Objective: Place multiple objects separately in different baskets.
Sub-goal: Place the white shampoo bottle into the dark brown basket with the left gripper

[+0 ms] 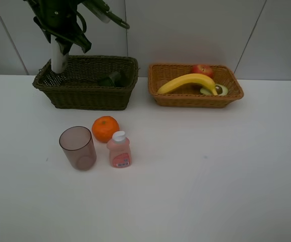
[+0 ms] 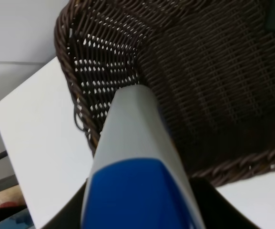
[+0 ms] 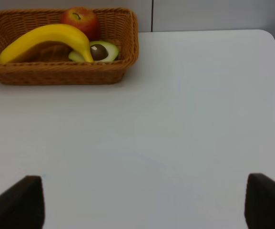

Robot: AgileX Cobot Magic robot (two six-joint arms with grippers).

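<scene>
Left wrist: white tube [image 2: 133, 138] hangs over dark basket's [image 2: 213, 71] corner.

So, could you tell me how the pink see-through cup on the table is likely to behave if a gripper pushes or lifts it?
The cup looks like empty see-through plastic, so it is probably light. Standing upright, it may tip if pushed near the rim. Its smooth, tapered wall could slip in a grip.

Right pincer [image 3: 144, 202] has 2 blunt, matte-black fingers [image 3: 25, 202].
</scene>
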